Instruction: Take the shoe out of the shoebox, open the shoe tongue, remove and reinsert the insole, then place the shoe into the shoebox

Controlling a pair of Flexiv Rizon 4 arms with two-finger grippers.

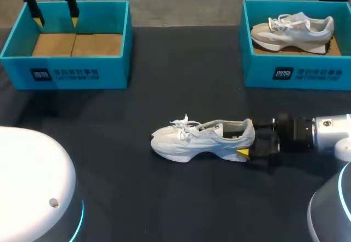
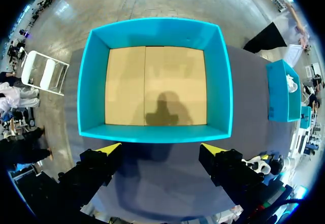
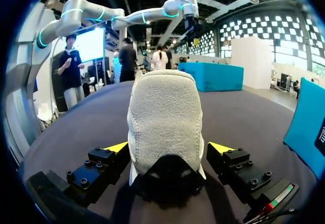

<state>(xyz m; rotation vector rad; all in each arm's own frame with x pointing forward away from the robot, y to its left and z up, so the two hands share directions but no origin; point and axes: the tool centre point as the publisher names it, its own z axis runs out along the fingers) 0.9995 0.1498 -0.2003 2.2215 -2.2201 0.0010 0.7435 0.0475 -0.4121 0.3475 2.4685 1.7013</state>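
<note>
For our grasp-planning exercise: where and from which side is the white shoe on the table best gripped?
At the heel, from behind: the white shoe stands upright on its sole, its narrow heel facing the right gripper, between its open fingers.

The dark tabletop (image 1: 164,105) is covered edge to edge in black cloth. The left shoebox (image 1: 66,75) and the right shoebox (image 1: 296,75), both teal and open-topped, are set well apart along its far edge. Nearer the middle, a white shoe (image 1: 200,140) is stood upright on its sole, toe turned leftward.
</note>
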